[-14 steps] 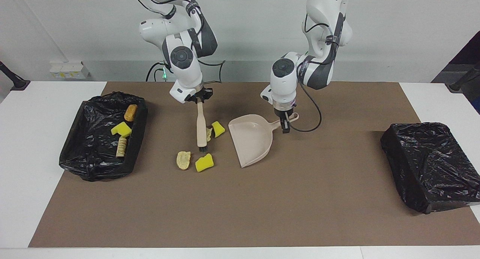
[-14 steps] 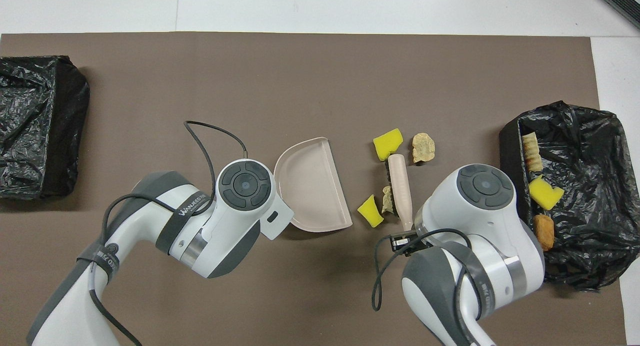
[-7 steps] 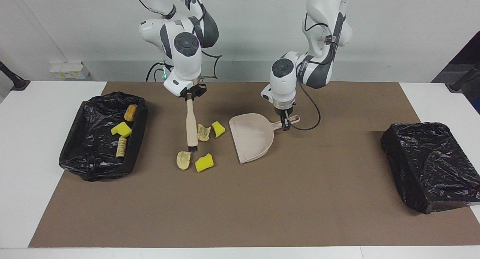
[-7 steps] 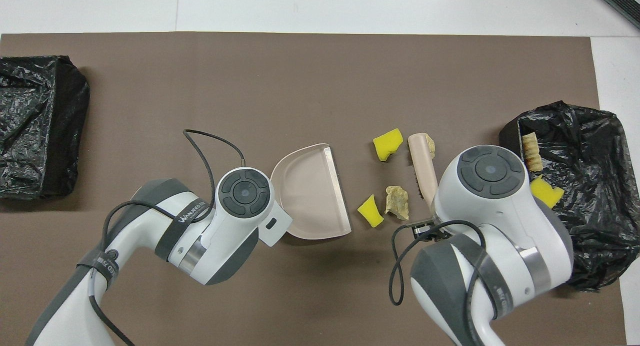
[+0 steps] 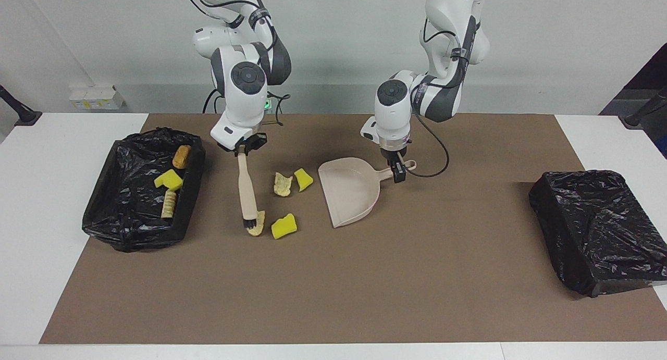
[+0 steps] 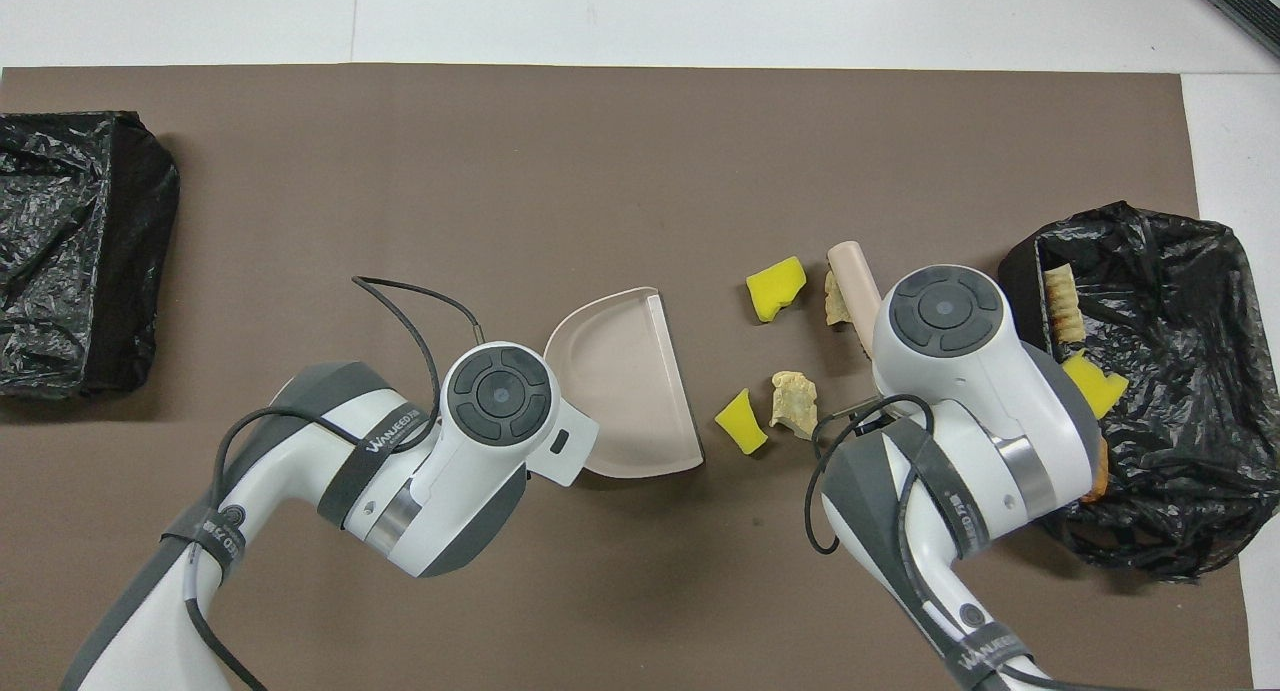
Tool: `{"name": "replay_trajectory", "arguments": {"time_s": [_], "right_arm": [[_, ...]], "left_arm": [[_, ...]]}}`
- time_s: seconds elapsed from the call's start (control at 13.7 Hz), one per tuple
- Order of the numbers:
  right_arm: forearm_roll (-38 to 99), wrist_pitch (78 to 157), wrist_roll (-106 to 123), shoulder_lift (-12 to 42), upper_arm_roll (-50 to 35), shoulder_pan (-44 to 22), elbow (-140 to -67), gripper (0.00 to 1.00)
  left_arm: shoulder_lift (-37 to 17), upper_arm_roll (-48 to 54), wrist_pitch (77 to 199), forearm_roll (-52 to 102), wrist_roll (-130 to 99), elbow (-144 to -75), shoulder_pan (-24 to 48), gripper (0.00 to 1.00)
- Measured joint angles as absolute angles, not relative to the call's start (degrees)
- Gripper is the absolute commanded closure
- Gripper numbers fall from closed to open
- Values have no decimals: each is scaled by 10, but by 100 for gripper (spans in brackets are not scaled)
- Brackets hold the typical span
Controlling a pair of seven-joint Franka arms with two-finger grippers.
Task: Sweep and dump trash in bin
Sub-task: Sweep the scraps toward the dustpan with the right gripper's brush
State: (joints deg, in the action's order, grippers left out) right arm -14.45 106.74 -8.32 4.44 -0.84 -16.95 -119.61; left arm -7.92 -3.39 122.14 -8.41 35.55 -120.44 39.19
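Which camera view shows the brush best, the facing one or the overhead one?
The facing view: the whole brush shows, from the handle down to the dark bristles. In the overhead view the right arm covers most of it, so only the head's far end shows.

White table (image 5: 47,203) with a brown mat (image 5: 323,287) covering most of it. Landmark: beige dustpan (image 5: 350,193), flat on the mat near its middle. Toward the right arm's end from the dustpan: two yellow sponge chunks (image 5: 303,178) (image 5: 284,226) and two tan bread-like scraps (image 5: 282,184) (image 5: 257,225) loose on the mat; the brush (image 5: 246,188) has its bristle end down at the scrap farther from the robots. Past them, at the mat's edge, a black-lined bin (image 5: 140,188). Well apart from the dustpan toward the left arm's end, a second black-lined bin (image 5: 599,230).
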Motion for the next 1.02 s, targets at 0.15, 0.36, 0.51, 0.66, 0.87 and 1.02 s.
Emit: {"name": "replay_trajectory", "arguments": {"time_s": [0.15, 0.36, 0.51, 0.66, 0.87, 1.02], "right_arm": [[-148, 1068, -83, 47, -9, -169, -1195, 100], [-165, 1068, -79, 47, -8, -168, -1193, 100], [-173, 1054, -77, 47, -8, -169, -1182, 100], [-182, 1041, -67, 47, -7, -167, -1158, 100], [-239, 1073, -58, 61, -7, -160, -1150, 100], [-253, 1096, -58, 88, -6, -152, -1151, 100]], "left_arm": [[-78, -34, 1222, -84, 336, -1204, 397, 59], [-76, -34, 1223, -84, 326, -1204, 401, 100], [-76, -34, 1223, -84, 326, -1203, 402, 100], [-76, -34, 1223, -84, 333, -1203, 402, 100], [-76, -35, 1223, -84, 387, -1203, 402, 100], [-74, -35, 1216, -85, 427, -1203, 402, 100]]}}
